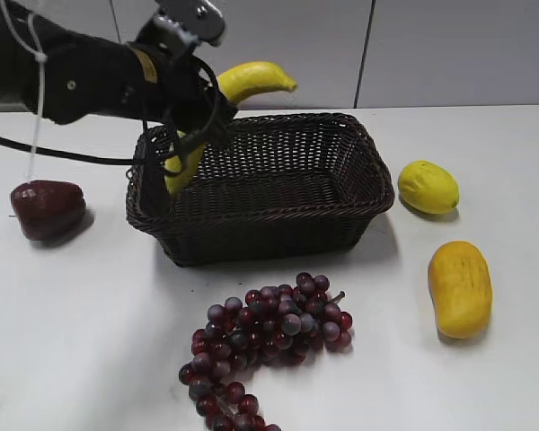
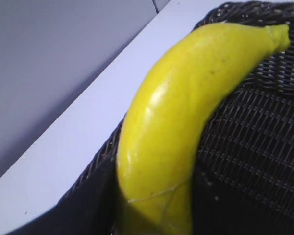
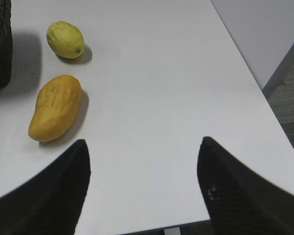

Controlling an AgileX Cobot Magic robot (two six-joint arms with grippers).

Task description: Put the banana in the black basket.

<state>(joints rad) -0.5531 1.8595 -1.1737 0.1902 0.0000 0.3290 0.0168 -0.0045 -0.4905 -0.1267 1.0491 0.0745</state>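
Observation:
The banana [image 1: 251, 79] is long, curved and yellow. My left gripper [image 1: 190, 126] is shut on its middle and holds it over the back left corner of the black basket [image 1: 269, 235]. One banana end points up toward the wall, the other hangs inside the basket's left wall. In the left wrist view the banana [image 2: 181, 122] fills the frame above the basket [image 2: 264, 161]. My right gripper [image 3: 142, 161] is open and empty over the white table's right edge; it does not show in the exterior view.
A dark red fruit [image 1: 47, 208] lies left of the basket. Purple grapes [image 1: 260, 337] lie in front of it. A round lemon [image 1: 428, 187] [image 3: 65, 39] and an orange-yellow oval fruit [image 1: 459, 287] [image 3: 56, 107] lie to its right. The table edge [image 3: 245, 73] is near.

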